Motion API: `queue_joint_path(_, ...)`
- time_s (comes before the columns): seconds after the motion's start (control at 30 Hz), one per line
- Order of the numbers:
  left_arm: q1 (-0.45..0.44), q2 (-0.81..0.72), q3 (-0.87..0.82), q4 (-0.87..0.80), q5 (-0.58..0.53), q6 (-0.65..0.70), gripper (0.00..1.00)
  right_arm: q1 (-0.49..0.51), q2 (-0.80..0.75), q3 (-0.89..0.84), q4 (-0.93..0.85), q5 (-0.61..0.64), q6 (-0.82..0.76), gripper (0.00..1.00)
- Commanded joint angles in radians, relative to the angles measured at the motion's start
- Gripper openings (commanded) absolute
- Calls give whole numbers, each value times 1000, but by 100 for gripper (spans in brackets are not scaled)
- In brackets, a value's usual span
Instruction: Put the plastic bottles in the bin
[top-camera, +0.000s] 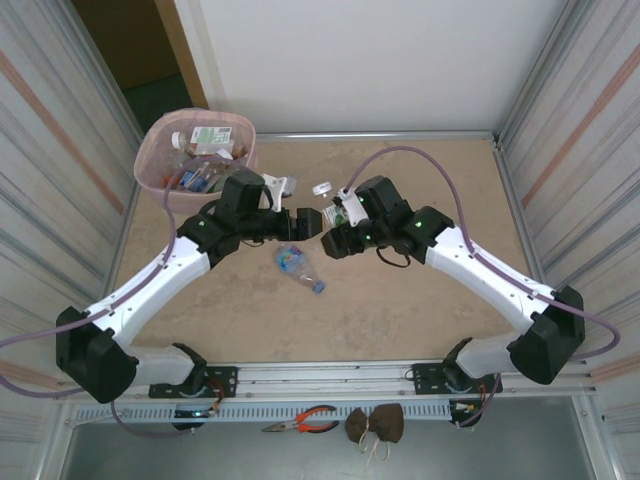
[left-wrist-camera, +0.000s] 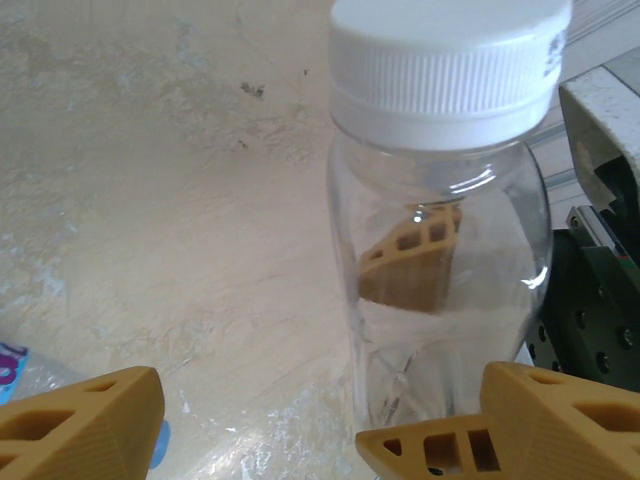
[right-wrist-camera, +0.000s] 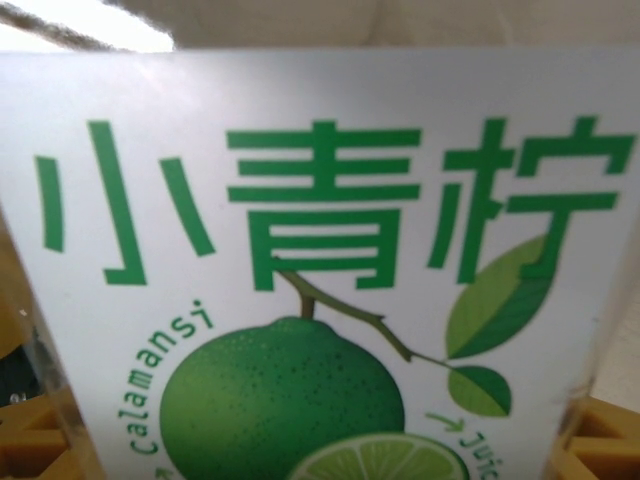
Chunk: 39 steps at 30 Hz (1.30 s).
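Observation:
My right gripper (top-camera: 338, 216) is shut on a clear plastic bottle (top-camera: 343, 207) with a white cap and a green lime label, held above the table's middle. In the right wrist view that label (right-wrist-camera: 320, 300) spans the frame, with my right gripper (right-wrist-camera: 320, 455) clamped round it. My left gripper (top-camera: 303, 222) faces it, open. In the left wrist view the same bottle (left-wrist-camera: 440, 250) stands just past the right finger of my left gripper (left-wrist-camera: 260, 435), whose jaws are wide apart. Another clear bottle (top-camera: 300, 268) with a blue cap lies on the table below both grippers. The pink bin (top-camera: 160, 178) holds several bottles.
The bin stands at the far left corner of the beige table (top-camera: 430, 300), close behind my left wrist. Metal walls close in left and right. Red-handled pliers (top-camera: 300, 421) and a brown object (top-camera: 375, 424) lie on the ledge in front of the arm bases.

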Motion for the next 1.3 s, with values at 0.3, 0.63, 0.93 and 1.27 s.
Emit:
queue_joint_path(0.3, -27, -32, 35, 116, -30, -51, 76, 24, -68, -20, 4, 45, 19, 54)
queue_joint_path(0.63, -45, -24, 36, 155, -6, -61, 84, 25, -82, -18, 7, 42, 24, 54)
queue_joint_path(0.93, -71, 29, 53, 150, -9, -68, 63, 24, -118, -19, 19, 34, 25, 54)
queue_joint_path(1.27, -71, 8, 67, 132, -33, -44, 43, 25, -125, -13, 13, 43, 29, 58)
